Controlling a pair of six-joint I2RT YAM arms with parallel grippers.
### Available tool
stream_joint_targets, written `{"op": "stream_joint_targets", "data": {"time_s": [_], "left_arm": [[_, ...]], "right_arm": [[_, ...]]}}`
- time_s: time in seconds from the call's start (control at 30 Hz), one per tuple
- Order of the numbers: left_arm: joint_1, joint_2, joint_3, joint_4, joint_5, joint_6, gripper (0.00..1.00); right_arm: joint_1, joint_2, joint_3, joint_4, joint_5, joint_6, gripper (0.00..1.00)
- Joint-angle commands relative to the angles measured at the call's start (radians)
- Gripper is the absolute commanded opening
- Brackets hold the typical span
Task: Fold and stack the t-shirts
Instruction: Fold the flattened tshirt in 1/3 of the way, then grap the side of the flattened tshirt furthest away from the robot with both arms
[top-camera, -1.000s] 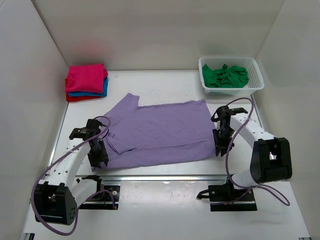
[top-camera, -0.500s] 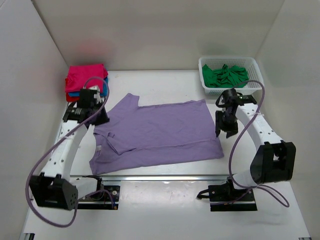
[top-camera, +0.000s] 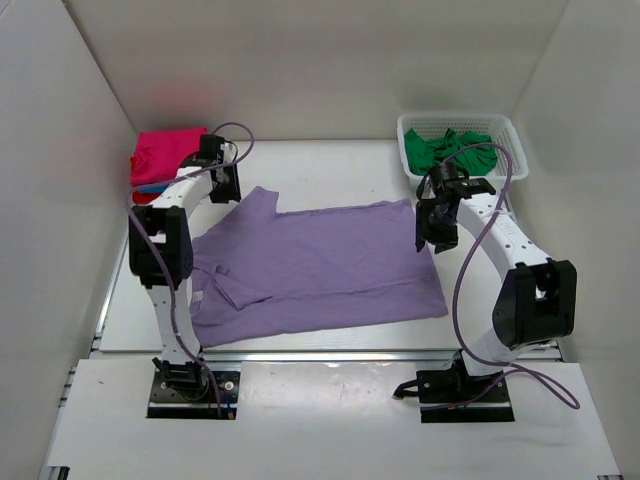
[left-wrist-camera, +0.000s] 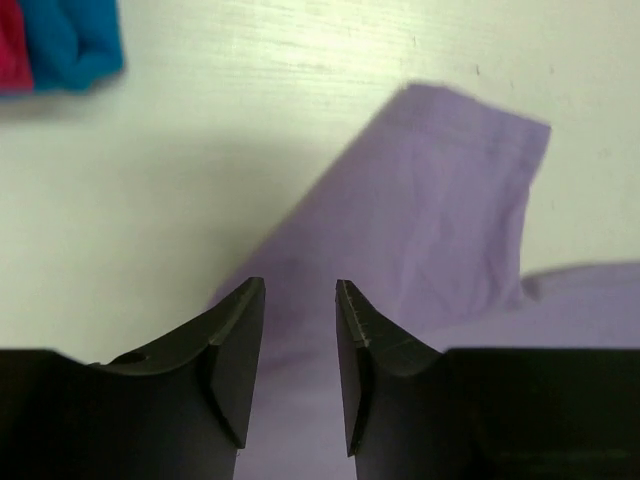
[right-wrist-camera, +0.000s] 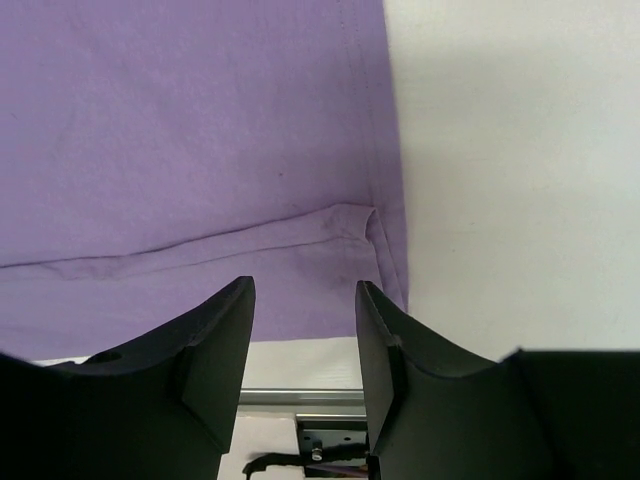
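— Cloth in several places in the overhead view, so where does each piece lie?
— The lilac t-shirt is spread flat in the middle of the desk, one sleeve pointing far left. A folded stack, pink on top, sits in the far left corner. A green t-shirt is crumpled in the basket at the far right.
— And the arms?
— The left tool hangs over that far-left sleeve, just beside the stack. The right tool is over the shirt's right edge, near its far corner.
— Left wrist view?
— The jaws are parted with nothing between them. The sleeve lies below and beyond, and a blue layer of the stack shows at the top left.
— Right wrist view?
— Parted and empty too. Beneath it runs the shirt's right edge, with a stitched line and a small crease close to the border, and bare desk to the right.
— How will it handle?
— I'd judge it light and limp, with no stiffness at all, so it will sag and drag when lifted. A pinch in mid-panel would only bunch it. Better to take hold at the edges: the sleeve or shoulder seam on the left, the hem corner on the right, where the stitching gives more to bite on. It lies thin and flat, so the fingers would need to go low or they may slip off
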Motion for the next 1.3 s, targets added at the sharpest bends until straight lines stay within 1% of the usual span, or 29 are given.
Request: {"op": "stream_joint_targets", "data": {"time_s": [0.0,0.07,0.17,0.27,0.3,0.37,0.4,0.43,0.53,0.7,0.9,0.97,1.07,1.13,1.23,1.27], "left_arm": [[0.015,0.061,0.16,0.048,0.026,0.045,0.47],[0.024,0.17,0.311,-0.022,0.048,0.074,0.47],[0.004,0.268,0.448,-0.119,0.074,0.112,0.48],[-0.008,0.417,0.676,-0.244,0.098,0.16,0.5],[-0.012,0.448,0.724,-0.278,0.118,0.172,0.5],[-0.012,0.587,0.999,-0.434,0.138,0.184,0.51],[-0.012,0.585,0.996,-0.437,0.172,0.184,0.54],[-0.011,0.577,0.958,-0.437,0.202,0.183,0.55],[0.004,0.579,0.947,-0.455,0.268,0.187,0.58],[0.01,0.575,0.92,-0.496,0.269,0.234,0.59],[0.035,0.553,0.877,-0.484,0.353,0.229,0.6],[0.049,0.546,0.852,-0.487,0.4,0.232,0.61],[0.047,0.534,0.808,-0.524,0.399,0.267,0.61],[0.031,0.531,0.789,-0.538,0.41,0.281,0.56],[0.023,0.52,0.778,-0.547,0.43,0.28,0.28],[0.026,0.519,0.783,-0.55,0.422,0.281,0.08]], "right_arm": [[-0.004,-0.008,0.019,0.03,-0.002,0.017,0.42],[-0.007,-0.002,0.018,0.039,-0.007,0.026,0.42],[-0.012,0.009,0.013,0.036,-0.007,0.017,0.42],[-0.009,0.023,0.019,0.045,-0.007,0.019,0.42],[-0.015,0.024,0.019,0.045,-0.004,0.014,0.42],[-0.012,0.027,0.022,0.048,-0.007,0.014,0.42],[-0.012,0.024,0.022,0.047,-0.013,0.013,0.42],[-0.007,0.027,0.016,0.047,-0.014,0.02,0.42],[-0.012,0.024,0.022,0.047,-0.011,0.016,0.42],[-0.012,0.023,0.018,0.045,-0.017,0.014,0.42],[-0.012,0.021,0.007,0.05,-0.016,0.017,0.43],[-0.012,0.021,0.007,0.05,-0.019,0.017,0.43],[-0.012,0.018,0.01,0.047,-0.017,0.017,0.42],[-0.01,0.015,0.004,0.048,-0.045,0.017,0.42],[-0.008,0.015,0.016,0.048,-0.057,0.022,0.42],[-0.005,0.009,0.015,0.053,-0.051,0.019,0.42]]}}
